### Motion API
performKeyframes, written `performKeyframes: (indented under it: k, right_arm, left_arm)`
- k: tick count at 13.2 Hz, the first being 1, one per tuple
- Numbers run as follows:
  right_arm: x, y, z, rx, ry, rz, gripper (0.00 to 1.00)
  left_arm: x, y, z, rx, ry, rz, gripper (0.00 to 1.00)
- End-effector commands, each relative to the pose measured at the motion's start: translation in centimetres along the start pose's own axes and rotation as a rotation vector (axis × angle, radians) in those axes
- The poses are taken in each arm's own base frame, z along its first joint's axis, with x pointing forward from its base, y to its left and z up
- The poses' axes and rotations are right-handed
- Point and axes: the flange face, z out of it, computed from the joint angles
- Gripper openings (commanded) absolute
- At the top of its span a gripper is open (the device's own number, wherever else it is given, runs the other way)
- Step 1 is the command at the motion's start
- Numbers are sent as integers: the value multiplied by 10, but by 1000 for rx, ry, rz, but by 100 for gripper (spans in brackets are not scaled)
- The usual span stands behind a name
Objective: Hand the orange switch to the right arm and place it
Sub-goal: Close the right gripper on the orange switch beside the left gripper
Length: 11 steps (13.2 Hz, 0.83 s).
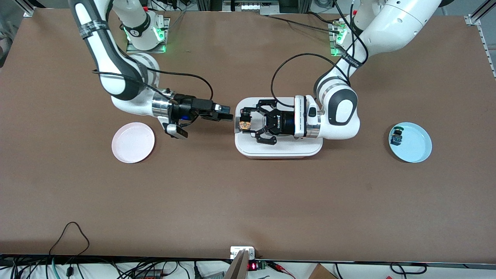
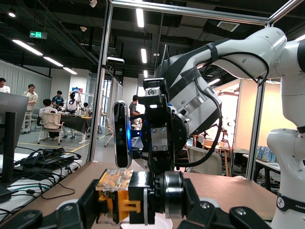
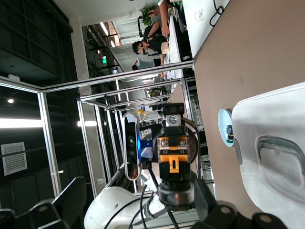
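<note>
Pink plate front view only; wrist views miss.

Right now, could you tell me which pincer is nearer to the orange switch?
Left. The left pincer is shut on the orange switch, holding it above the white tray. The right pincer is open, apart from it, toward the right arm's end.

You see the left gripper clamped on the orange switch above the brown counter, with the right gripper facing it close by.
</note>
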Motion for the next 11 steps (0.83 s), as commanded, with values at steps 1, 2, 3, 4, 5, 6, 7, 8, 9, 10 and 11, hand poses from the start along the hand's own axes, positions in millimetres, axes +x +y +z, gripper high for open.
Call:
performKeyframes:
  k: [1,2,3,4,5,6,7,8,9,10,11]
  right_arm:
    - [-1,-1,25,-17,31,-4,100]
    - [-3,-2,31,-11,29,-2,100]
    - [-5,5,35,-14,29,9,98]
    - [-4,3,37,-10,31,6,96]
    - [-4,4,38,-14,34,8,93]
    - [-4,2,38,-14,36,4,91]
    - [-3,2,38,-13,37,3,86]
    - [-3,2,38,-13,37,2,77]
    - [-2,2,37,-13,39,-9,67]
    - [-2,2,37,-14,39,-23,52]
    - [-2,2,37,-14,38,-25,37]
  left_arm:
    - [4,2,1,28,17,18,5]
    - [5,3,3,27,20,20,5]
    - [3,3,2,28,18,16,5]
    - [3,3,2,27,17,16,5]
    - [4,3,2,27,17,19,5]
    - [4,2,0,29,17,18,5]
    - [5,2,0,30,18,20,5]
    - [4,3,3,26,19,17,5]
    - [5,3,3,26,20,17,5]
    - [5,2,1,29,19,19,5]
    - [4,3,3,26,19,17,5]
